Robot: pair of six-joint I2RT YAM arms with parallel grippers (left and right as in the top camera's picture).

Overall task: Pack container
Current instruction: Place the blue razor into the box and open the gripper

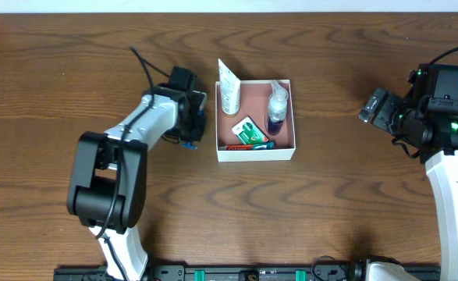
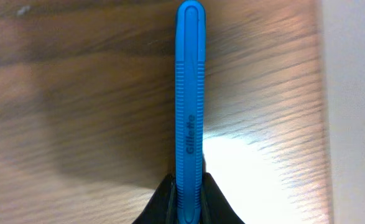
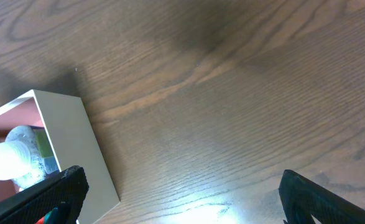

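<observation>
The container (image 1: pixel 256 151) is a shallow white box with a pinkish inside, at the table's middle. It holds a white tube (image 1: pixel 229 87) leaning on its left wall, a small spray bottle (image 1: pixel 276 109), a green-and-white packet (image 1: pixel 251 132) and a thin red item at the front. My left gripper (image 2: pixel 188 199) is shut on a blue Gillette razor (image 2: pixel 189 93), just left of the container's wall (image 2: pixel 353 112); it also shows in the overhead view (image 1: pixel 193 117). My right gripper (image 3: pixel 179 196) is open and empty over bare table, right of the container (image 3: pixel 76 143).
The dark wooden table (image 1: pixel 346 195) spreads all round the container. The right arm (image 1: pixel 431 109) stands at the right edge, the left arm's base (image 1: pixel 162 272) at the front left.
</observation>
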